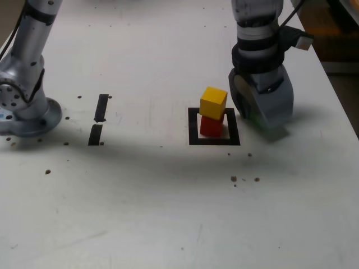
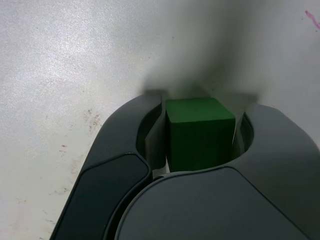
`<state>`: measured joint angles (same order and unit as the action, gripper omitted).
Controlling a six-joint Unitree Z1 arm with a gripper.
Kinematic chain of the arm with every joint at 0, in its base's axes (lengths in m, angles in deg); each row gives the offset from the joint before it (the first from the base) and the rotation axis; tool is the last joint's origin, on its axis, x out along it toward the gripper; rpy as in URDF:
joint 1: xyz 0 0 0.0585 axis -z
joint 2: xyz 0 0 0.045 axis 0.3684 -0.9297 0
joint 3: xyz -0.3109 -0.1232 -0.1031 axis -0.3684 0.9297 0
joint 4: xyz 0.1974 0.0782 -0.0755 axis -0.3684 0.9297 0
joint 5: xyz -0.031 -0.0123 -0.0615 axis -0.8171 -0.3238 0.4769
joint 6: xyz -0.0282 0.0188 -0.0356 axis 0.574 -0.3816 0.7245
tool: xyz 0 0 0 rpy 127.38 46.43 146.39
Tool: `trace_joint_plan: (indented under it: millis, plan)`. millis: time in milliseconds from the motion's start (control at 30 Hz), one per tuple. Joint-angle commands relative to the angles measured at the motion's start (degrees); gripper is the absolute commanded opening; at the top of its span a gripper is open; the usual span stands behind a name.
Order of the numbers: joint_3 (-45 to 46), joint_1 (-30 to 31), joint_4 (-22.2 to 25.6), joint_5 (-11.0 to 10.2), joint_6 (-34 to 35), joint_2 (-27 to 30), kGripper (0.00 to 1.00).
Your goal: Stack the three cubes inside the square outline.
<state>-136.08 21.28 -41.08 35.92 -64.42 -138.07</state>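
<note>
The yellow cube (image 1: 213,102) sits on top of the red cube (image 1: 211,126), turned slightly on it, inside the square outline (image 1: 193,128) of black tape. My gripper (image 1: 259,120) is down at the table just outside the outline, on the exterior view's right. The wrist view shows the green cube (image 2: 200,135) between my gripper's (image 2: 200,102) two dark jaws, which press against both of its sides. In the exterior view only a sliver of green shows under the gripper body.
Two short black tape strips (image 1: 101,107) (image 1: 95,134) lie to the exterior view's left of the outline. The arm's base (image 1: 25,109) stands at the far left. Small dark specks (image 1: 234,179) dot the white table, whose edge (image 1: 343,106) runs close on the right.
</note>
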Motion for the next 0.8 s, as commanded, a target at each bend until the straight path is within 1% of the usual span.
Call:
trace_joint_plan:
  millis: [0,133,200,300,467,600,667,767]
  plan:
    - [0.2,0.1,0.5,0.8,0.1,-0.4,0.09]
    - [0.7,0.1,-1.2,2.5,0.3,-0.3,0.01]
    - [1.0,0.2,-2.4,3.1,0.3,-0.3,0.0]
    - [0.9,0.5,-3.2,3.4,0.3,-0.1,0.0]
    - [-1.6,1.7,-2.5,3.2,0.3,1.0,0.0]
    - [-6.4,3.2,-0.4,3.0,0.6,2.3,0.0]
    - [-9.3,4.0,1.1,2.6,1.3,3.2,0.0]
    - [-13.7,4.8,4.1,1.3,3.0,4.7,0.0]
